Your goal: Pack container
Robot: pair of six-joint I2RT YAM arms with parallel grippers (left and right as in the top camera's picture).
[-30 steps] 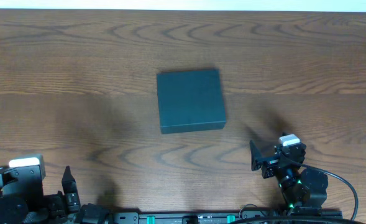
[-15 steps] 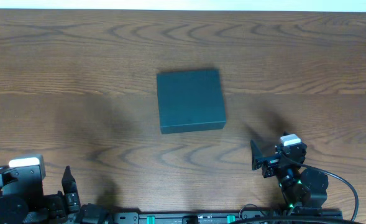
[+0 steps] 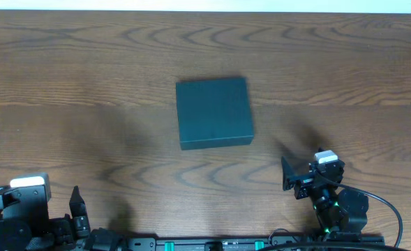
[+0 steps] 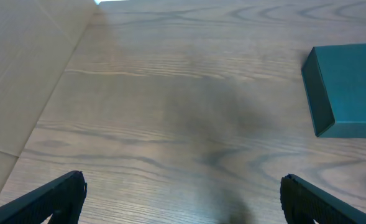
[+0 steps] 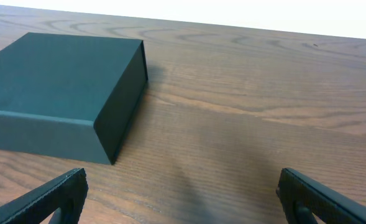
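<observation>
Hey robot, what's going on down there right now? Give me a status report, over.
Status: left gripper open, empty; right gripper open, empty. The teal container lid shut, untouched. Nothing between it and either gripper.

Closed teal container [image 4: 350, 93] at right edge, left tool [image 4: 183, 186] spread wide, wooden table [image 4: 158, 93]

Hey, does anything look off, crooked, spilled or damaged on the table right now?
Nothing stands out. The box lies flat and closed on the table, its visible sides and corners clean, with no spill around it. The left tool and the right tool are both open, apart from the box.
</observation>
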